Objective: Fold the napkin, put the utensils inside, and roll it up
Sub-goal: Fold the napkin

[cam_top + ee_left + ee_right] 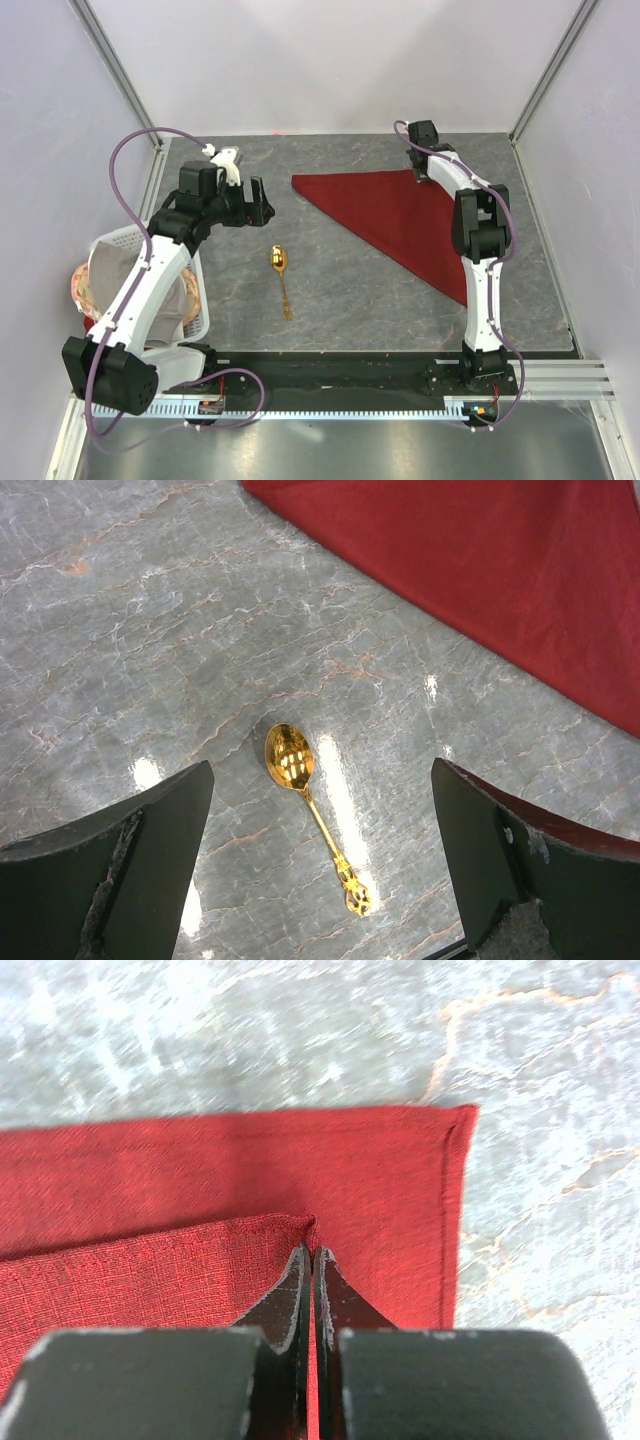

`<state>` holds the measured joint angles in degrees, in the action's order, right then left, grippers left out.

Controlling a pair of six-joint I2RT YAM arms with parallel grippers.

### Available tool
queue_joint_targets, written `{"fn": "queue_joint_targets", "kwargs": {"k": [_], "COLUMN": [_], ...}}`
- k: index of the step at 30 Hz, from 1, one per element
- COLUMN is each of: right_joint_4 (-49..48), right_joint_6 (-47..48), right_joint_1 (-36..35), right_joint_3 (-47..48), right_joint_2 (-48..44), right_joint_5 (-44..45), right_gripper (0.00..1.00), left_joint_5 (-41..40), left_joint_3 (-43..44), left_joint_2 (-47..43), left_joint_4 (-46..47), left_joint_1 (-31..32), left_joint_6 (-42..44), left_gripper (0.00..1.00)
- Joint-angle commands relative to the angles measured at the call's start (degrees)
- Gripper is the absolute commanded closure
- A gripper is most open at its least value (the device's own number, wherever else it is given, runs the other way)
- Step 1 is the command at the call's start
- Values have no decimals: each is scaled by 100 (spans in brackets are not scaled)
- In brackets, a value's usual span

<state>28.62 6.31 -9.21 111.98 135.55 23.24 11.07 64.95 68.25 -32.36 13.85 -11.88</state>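
My right gripper [312, 1256] is pressed together on the top layer's far corner of the napkin [400, 215], which lies folded into a triangle on the right side of the table [340, 300]. It's floppy stuff, so I'd only hold it by corners or hems. The spoon [289, 757] lies left of it, thin, stiff and likely slippery, so I'd pinch across the handle, and my left gripper [258, 200] hangs spread wide above it. Only the right wrist view shows both layers, and only the top view shows the whole triangle.
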Motion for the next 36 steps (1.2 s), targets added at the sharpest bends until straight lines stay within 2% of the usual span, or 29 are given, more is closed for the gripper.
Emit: {"fn": "queue_joint_targets", "kwargs": {"k": [1,36], "right_joint_4": [-6,-85], "right_joint_6": [90,442], "right_joint_1": [112,534], "right_joint_3": [394,1203], "right_joint_2": [191,736], "right_joint_5": [259,550], "right_gripper": [100,100], "left_joint_5": [106,361], "left_joint_3": [27,35], "left_joint_2": [66,242], "left_joint_4": [239,256], "left_joint_1": [-22,-22], "left_joint_6": [247,195], "left_gripper": [3,3]}}
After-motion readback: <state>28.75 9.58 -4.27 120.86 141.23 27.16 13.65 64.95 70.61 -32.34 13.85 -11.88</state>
